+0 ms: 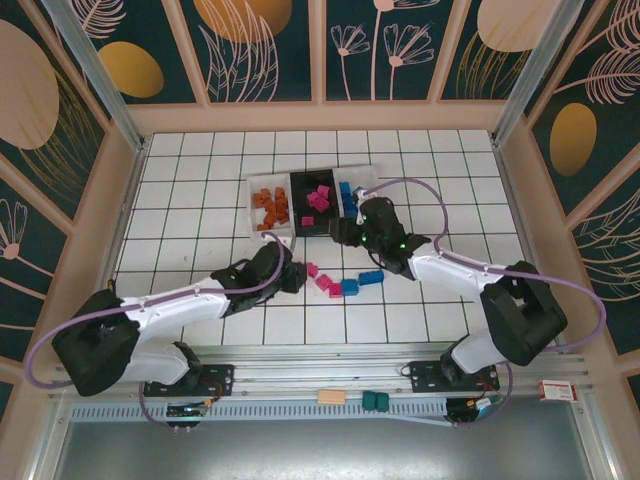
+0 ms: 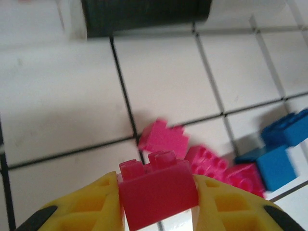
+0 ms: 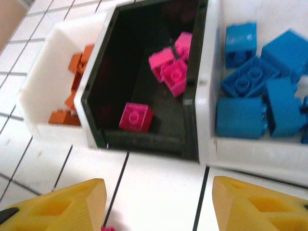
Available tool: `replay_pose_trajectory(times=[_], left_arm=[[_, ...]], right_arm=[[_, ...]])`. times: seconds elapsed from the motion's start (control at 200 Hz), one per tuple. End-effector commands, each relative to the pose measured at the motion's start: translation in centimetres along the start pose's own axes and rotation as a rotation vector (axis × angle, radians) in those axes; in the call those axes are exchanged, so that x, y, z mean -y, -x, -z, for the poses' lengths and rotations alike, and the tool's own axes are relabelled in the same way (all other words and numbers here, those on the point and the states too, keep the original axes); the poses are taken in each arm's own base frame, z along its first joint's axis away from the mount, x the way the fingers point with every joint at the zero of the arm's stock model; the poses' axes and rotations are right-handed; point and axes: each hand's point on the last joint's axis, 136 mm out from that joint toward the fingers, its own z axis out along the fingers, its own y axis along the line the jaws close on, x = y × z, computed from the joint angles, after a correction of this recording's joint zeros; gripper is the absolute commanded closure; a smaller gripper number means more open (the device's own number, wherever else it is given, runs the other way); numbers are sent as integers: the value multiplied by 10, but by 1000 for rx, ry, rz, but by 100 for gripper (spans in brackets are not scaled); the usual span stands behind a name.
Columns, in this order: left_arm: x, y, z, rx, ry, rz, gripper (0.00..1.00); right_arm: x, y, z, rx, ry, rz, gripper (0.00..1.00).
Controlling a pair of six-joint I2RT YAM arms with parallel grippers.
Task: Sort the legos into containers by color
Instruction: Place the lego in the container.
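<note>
Left gripper [image 2: 156,204] clamped on magenta brick [image 2: 156,187] | right gripper [image 3: 159,202] apart, empty | lift straight, clear of loose bricks [image 2: 163,138]; release over black bin [image 3: 142,140], mid-worktop

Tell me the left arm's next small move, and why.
Probably lift and carry toward the black bin: the left gripper is shut on a pink brick, and that bin already holds pink bricks.

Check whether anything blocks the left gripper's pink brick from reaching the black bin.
Nothing lies on the tiles between the left gripper, shut on the pink brick, and the black bin. The right gripper hovers open just before that bin's near wall, possibly crowding the approach.
</note>
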Motion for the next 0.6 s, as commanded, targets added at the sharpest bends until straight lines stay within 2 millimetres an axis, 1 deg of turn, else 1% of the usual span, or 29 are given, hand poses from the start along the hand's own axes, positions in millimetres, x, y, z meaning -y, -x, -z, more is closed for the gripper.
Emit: replay_pose_trajectory(times=[0.0,0.035,0.095,0.105,0.12,0.125,0.155,0.215,0.275,0.29,0.3,0.32,0.375,0.435,0.515,0.596], left_arm=[[2,62,11,105,53,-36,72],[5,78,8,123,49,-41,73],[5,105,1,153,59,-42,73],[4,109,0,158,60,-40,73],[2,110,-5,151,68,-43,73],[5,117,-4,163,62,-41,73],[9,132,-10,175,58,-42,74],[11,150,-27,173,71,-51,74],[12,163,-48,158,91,-56,75],[13,171,-48,166,92,-54,75],[10,167,-58,146,105,-56,75],[5,168,-69,130,122,-53,76],[-1,178,-86,116,145,-42,77],[-8,182,-102,99,162,-33,77],[-12,186,-116,74,173,-25,75],[-15,189,-118,65,184,-23,73]], right_arm=[[-25,-21,3,-34,97,59,39],[-27,-30,2,-49,99,76,40],[-33,-44,1,-66,108,101,40],[-35,-45,2,-66,111,103,39],[-36,-48,2,-68,115,107,40],[-36,-49,2,-70,116,109,40],[-38,-53,2,-71,123,113,39],[-44,-63,2,-85,144,125,39],[-51,-71,0,-104,171,145,39],[-52,-73,-1,-109,171,151,39],[-53,-75,-2,-114,174,158,39],[-56,-77,-3,-120,175,169,39],[-59,-84,-8,-145,167,199,39],[-61,-91,-15,-168,154,229,39],[-61,-96,-23,-189,140,238,39],[-59,-99,-31,-206,120,258,39]])
